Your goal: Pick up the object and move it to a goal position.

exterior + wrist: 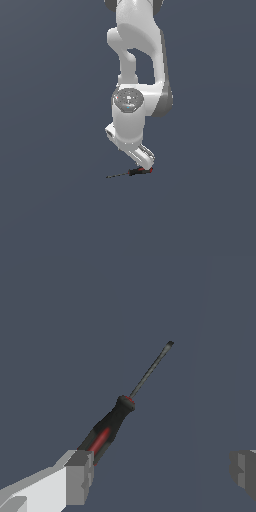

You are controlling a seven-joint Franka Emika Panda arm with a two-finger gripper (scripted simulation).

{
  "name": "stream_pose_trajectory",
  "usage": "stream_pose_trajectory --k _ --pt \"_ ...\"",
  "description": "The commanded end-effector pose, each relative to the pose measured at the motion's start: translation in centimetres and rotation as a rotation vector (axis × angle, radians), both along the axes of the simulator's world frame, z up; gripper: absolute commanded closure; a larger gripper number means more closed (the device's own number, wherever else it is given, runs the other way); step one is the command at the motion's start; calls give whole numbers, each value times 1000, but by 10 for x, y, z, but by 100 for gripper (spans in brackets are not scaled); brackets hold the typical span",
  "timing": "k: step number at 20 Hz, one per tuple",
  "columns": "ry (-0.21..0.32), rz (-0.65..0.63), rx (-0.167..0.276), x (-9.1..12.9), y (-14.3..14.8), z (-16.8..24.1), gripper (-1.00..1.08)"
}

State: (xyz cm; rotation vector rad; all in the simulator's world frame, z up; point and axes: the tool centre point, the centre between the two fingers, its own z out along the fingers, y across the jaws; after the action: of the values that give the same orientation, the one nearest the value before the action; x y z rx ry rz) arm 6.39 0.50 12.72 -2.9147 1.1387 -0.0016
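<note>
White robot gripper (162, 472), fingers spread wide, sits low over a red-and-black screwdriver (112, 426) lying on the flat grey floor (60, 215).

Pretty clearly a bare simulator scene, not any real room: flat slate-blue backdrop everywhere, no walls or furniture, just a smooth rendered white arm (137, 75) hanging in it.

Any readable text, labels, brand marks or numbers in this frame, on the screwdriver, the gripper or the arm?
None. The screwdriver shows only plain red and black on its handle, no lettering. The white gripper and the arm carry no marking in either view, and the grey background is blank.
</note>
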Motion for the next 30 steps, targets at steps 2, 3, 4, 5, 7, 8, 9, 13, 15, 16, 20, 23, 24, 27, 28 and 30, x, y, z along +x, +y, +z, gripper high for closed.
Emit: stream_pose_trajectory --k 2,3,4,5,7,8,9,13,15,16,20,23,24,27,28,30 --pt "2 -98 0 6 0 -9 -92" --pt "3 -126 0 7 0 -12 -92" --pt "4 -153 0 9 0 -15 -92" --pt "4 -181 0 10 0 -18 -92" --pt "5 -235 -1 13 1 -23 -92" --pt "6 -262 -1 15 1 -26 -92" --pt "6 -290 -2 16 1 -28 -92" --pt "8 -396 -3 22 1 -39 -92" --pt "8 -442 -4 24 2 -44 -92" --pt "8 -463 -5 25 2 -46 -92" --pt "9 -534 -7 29 2 -54 -92" --pt "9 -572 -8 30 3 -58 -92" --pt "9 -583 -8 31 3 -59 -92" --pt "9 -605 -9 32 3 -61 -92" --pt "9 -609 -9 32 3 -62 -92" --pt "9 -615 -9 32 3 -62 -92"
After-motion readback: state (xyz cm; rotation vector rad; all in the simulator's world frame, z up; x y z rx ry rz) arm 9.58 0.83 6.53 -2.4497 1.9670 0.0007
